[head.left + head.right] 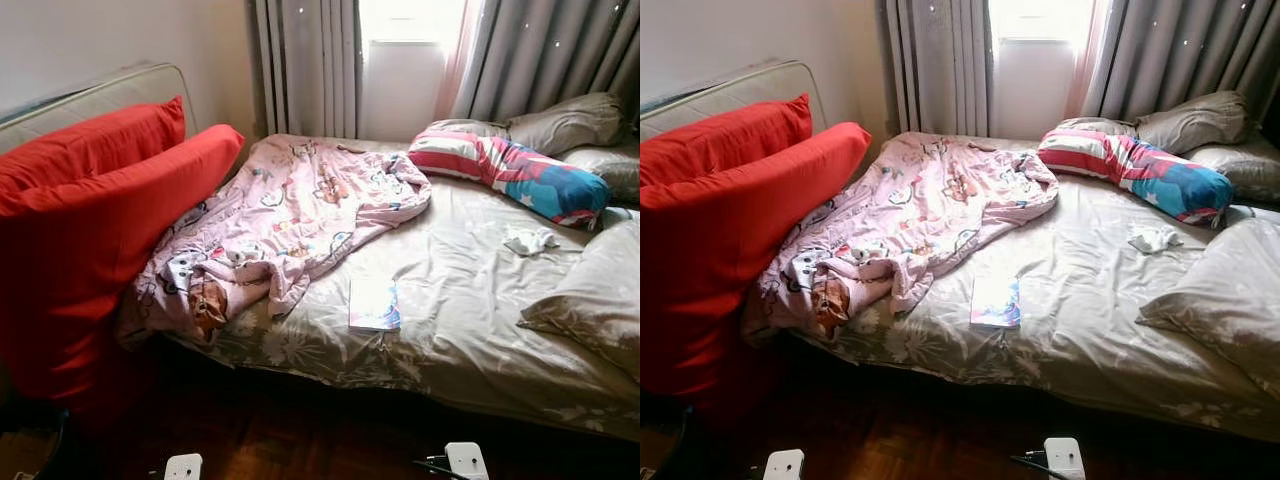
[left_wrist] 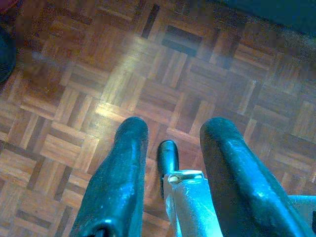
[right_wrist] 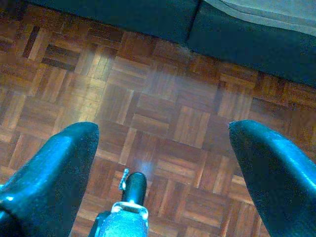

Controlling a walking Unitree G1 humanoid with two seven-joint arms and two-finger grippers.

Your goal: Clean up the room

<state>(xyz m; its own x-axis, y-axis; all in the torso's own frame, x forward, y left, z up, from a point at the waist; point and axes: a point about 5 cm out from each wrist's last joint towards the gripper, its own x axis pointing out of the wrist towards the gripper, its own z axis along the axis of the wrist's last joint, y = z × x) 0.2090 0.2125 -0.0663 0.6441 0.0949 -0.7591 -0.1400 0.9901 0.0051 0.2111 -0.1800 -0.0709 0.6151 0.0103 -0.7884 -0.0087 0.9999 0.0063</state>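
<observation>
— Parquet floor (image 2: 148, 64) of brown wooden blocks lies under both arms, right?

— Yes. Left gripper (image 2: 173, 133) hangs over it, black fingers a narrow gap apart, holding nothing; right gripper (image 3: 163, 131) hangs likewise, fingers spread wide.

— And beyond?

— Beige-sheeted bed (image 1: 470, 300). Crumpled pink cartoon-print blanket (image 1: 290, 220) covers its left part, with a thin booklet (image 1: 375, 305) just beside it near the front edge. Small white crumpled cloth (image 1: 530, 240) lies farther right, near a striped red, white and blue bolster (image 1: 510, 170). Two big red cushions (image 1: 90, 220) lean at the left.
</observation>
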